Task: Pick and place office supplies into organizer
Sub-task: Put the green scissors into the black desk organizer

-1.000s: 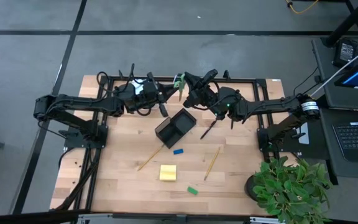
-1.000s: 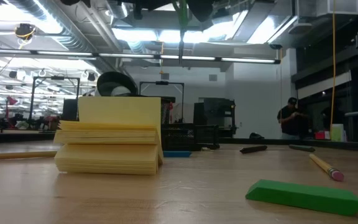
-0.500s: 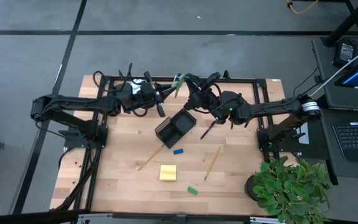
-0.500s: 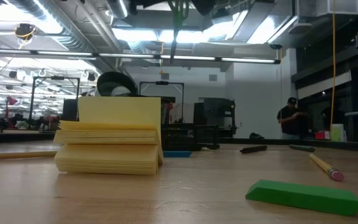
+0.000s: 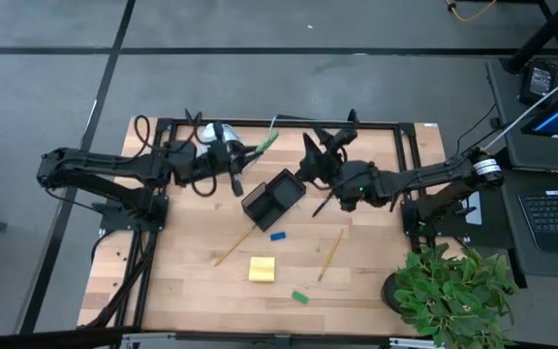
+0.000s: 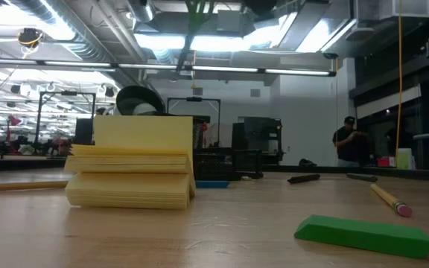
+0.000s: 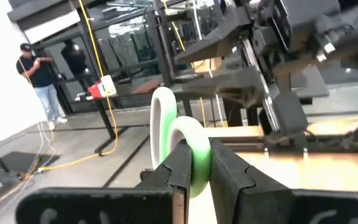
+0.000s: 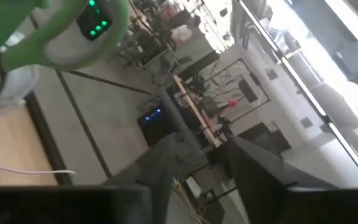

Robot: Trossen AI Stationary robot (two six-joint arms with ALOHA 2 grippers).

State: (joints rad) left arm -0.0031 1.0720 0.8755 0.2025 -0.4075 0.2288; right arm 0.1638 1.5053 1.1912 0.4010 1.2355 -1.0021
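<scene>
My left gripper [image 5: 245,152] is at the far middle of the table, shut on the green-handled scissors [image 5: 264,143], which are raised above the wood. My right gripper [image 5: 316,147] stands open just to their right, with nothing between its fingers [image 8: 157,168]. The black organizer [image 5: 274,197] sits on the table below both grippers. A black pen [image 5: 324,202], two pencils [image 5: 232,247] [image 5: 330,254], a blue block [image 5: 277,236], a yellow sticky-note pad [image 5: 262,269] and a green block [image 5: 300,297] lie flat on the table. My left gripper pinches one green handle loop [image 7: 194,152] of the scissors between its two fingers [image 7: 179,171]. The fingers reach roughly level from the table's left. The scissors are lifted clear of the table and tilted, and their thin end slants downward in the low view [image 6: 187,41].
A black metal frame [image 5: 376,124] runs along the table's far edge behind both grippers. A potted plant [image 5: 453,281] stands off the near right corner. The near half of the table holds only the loose items, with the pad [image 6: 132,171] and green block [image 6: 367,232] nearest the low camera.
My right gripper has opened, let go of the scissors and drawn back a little toward the table's right. My left gripper has carried the scissors toward the table's left edge, and they have tipped from near upright to a slant.
</scene>
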